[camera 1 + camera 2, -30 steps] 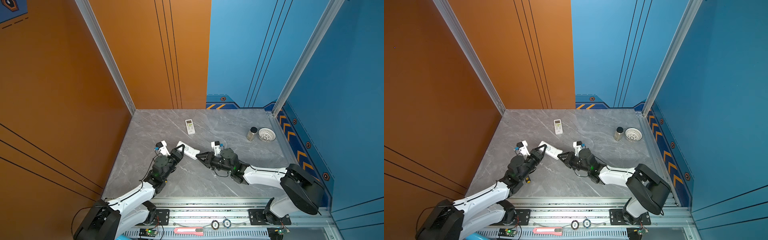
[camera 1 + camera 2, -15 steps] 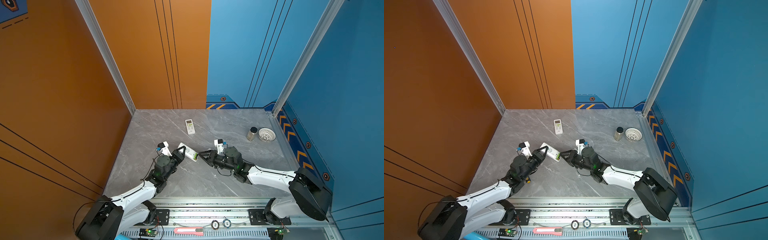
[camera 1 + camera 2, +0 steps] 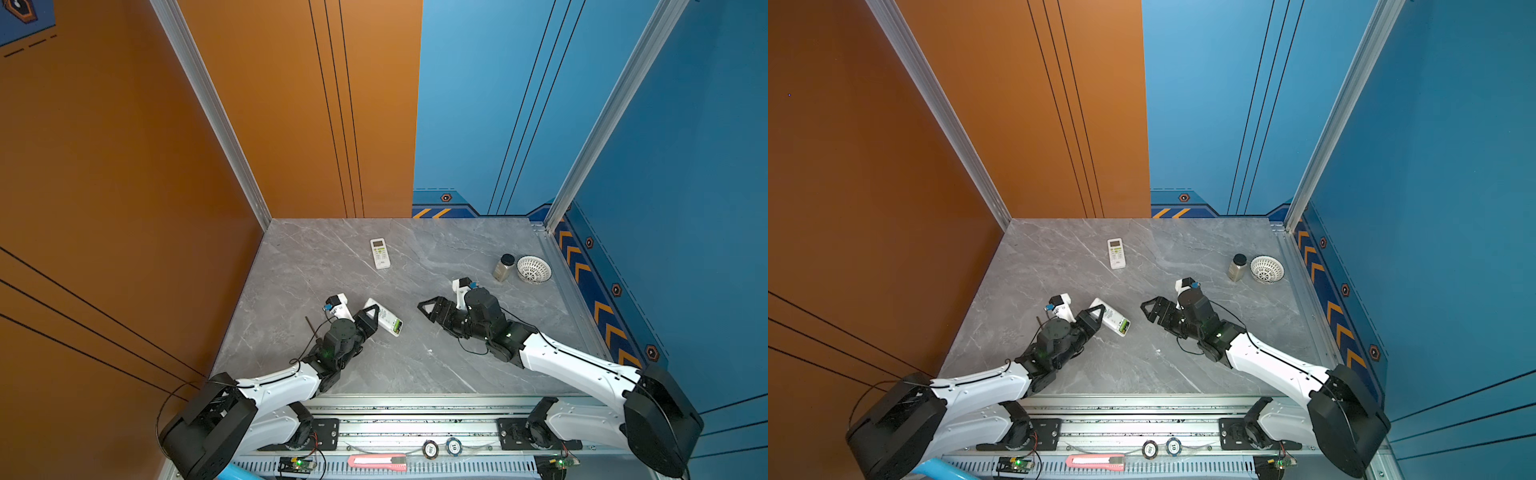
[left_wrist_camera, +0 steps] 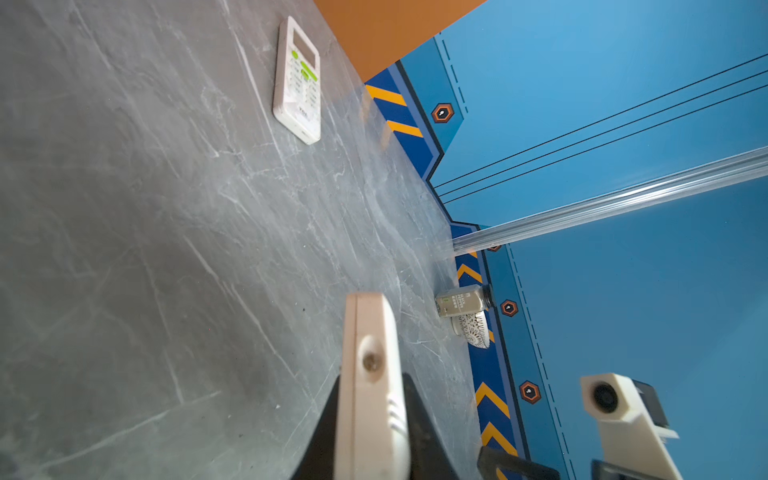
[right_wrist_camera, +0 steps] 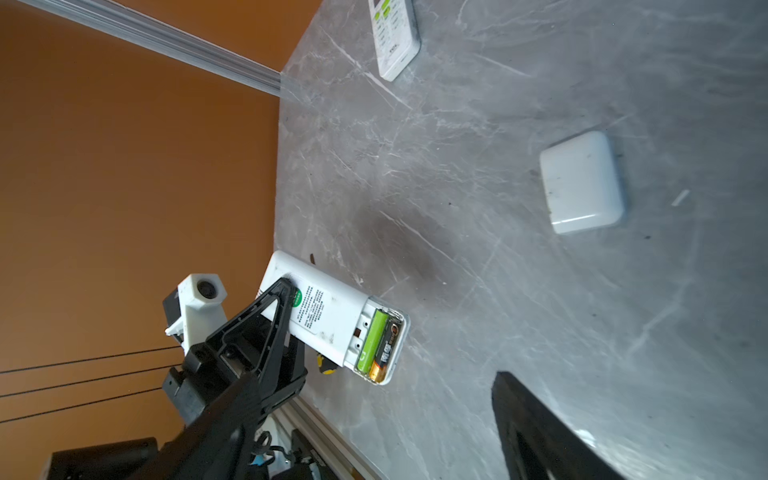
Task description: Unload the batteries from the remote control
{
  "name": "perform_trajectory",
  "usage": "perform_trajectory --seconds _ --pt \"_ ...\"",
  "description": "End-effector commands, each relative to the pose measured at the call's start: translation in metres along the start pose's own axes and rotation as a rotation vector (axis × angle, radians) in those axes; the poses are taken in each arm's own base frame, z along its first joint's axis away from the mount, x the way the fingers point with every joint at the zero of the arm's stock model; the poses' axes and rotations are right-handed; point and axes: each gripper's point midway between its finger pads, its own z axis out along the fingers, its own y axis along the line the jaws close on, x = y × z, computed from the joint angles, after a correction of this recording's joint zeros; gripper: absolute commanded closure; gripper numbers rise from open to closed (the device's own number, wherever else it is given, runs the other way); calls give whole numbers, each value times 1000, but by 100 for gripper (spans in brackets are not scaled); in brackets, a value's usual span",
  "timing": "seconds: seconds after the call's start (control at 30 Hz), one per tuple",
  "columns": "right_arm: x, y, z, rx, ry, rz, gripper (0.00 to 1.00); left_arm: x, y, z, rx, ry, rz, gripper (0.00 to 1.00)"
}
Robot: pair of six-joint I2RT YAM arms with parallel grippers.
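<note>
Clamping the remote by its plain end, your left jaws are nearly closed on it. One finger lies across the labelled back. The remote sits back-up over the front-left of the bench, angled toward the middle. Can't tell if its free end touches the bench.

The battery bay at that free end is uncovered. The green battery and the black battery, which has a gold end, lie side by side in the bay.

Your right jaws are spread wide and hold nothing. One finger points at the remote's open end, clearly apart from it.

The white cover lies flat on the bench, well apart from the remote, and is partly visible in the top left view. A black-and-yellow bit of the screwdriver shows beneath the remote.

The second remote lies face-up toward the back. The jar and basket stand just beside each other at back right.
</note>
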Motion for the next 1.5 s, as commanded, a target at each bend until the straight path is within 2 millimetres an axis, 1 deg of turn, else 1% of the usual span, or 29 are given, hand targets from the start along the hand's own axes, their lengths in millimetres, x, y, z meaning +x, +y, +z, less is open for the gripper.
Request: perform_trajectory --seconds 0.0,0.03,0.2,0.37,0.43,0.5,0.53,0.57,0.6,0.63,0.7,0.73,0.77,0.83,0.87,0.9,0.93,0.97,1.0,1.07,1.13,1.2,1.27,1.3,1.4,1.47 --pt "0 -22 -13 123 9 -62 9 -2 13 -1 -56 -77 -25 100" --pt "-5 -27 -16 134 -2 -53 9 0 18 -1 -75 -89 -35 100" --pt "-5 -30 -21 126 -14 -43 9 5 25 1 -112 -155 -53 100" --pt "-6 -30 -24 112 -21 -39 9 19 47 8 -192 -188 -104 100" --pt "-8 -28 -27 106 -33 -40 9 24 51 11 -209 -205 -121 100" --pt "-10 -28 -29 106 -38 -40 9 29 50 16 -212 -212 -137 100" --pt "-10 -29 -30 106 -39 -40 9 32 48 18 -210 -209 -141 98" --pt "-11 -30 -31 106 -43 -38 9 36 46 23 -206 -200 -146 91" --pt "-11 -30 -32 107 -46 -36 9 41 43 27 -200 -185 -149 72" --pt "-11 -31 -33 109 -46 -34 9 46 41 31 -194 -171 -156 51" --pt "-13 -32 -37 109 -53 -32 9 53 38 32 -186 -159 -180 23" --pt "-14 -32 -39 109 -59 -30 9 56 36 32 -184 -153 -185 17" --pt "-15 -33 -41 111 -62 -30 9 59 35 32 -188 -140 -197 15" --pt "-17 -36 -45 115 -73 -24 9 69 42 30 -282 -75 -237 9" --pt "-18 -37 -48 116 -77 -20 9 75 50 22 -396 -31 -242 7" --pt "-19 -39 -50 120 -82 -16 9 74 61 7 -541 -14 -208 3" --pt "-21 -40 -53 121 -91 -11 9 69 63 -7 -650 -9 -177 1" --pt "-22 -41 -56 121 -99 -8 9 62 69 -24 -755 -9 -155 2" --pt "-24 -40 -59 115 -105 -4 9 60 74 -35 -817 5 -168 2" --pt "-27 -41 -63 111 -119 -1 9 60 87 -51 -883 40 -217 2" --pt "-29 -42 -66 113 -129 5 9 55 97 -72 -950 45 -236 2" --pt "-32 -43 -68 115 -137 12 9 50 100 -87 -981 58 -226 2" --pt "-34 -41 -70 109 -144 18 9 42 96 -97 -980 55 -230 2" --pt "-35 -38 -70 98 -148 18 9 35 89 -98 -953 49 -214 2" --pt "-36 -25 -71 54 -137 2 9 4 71 -108 -927 63 -110 2" --pt "-31 -15 -68 29 -108 -31 9 -9 70 -113 -947 147 -51 2"
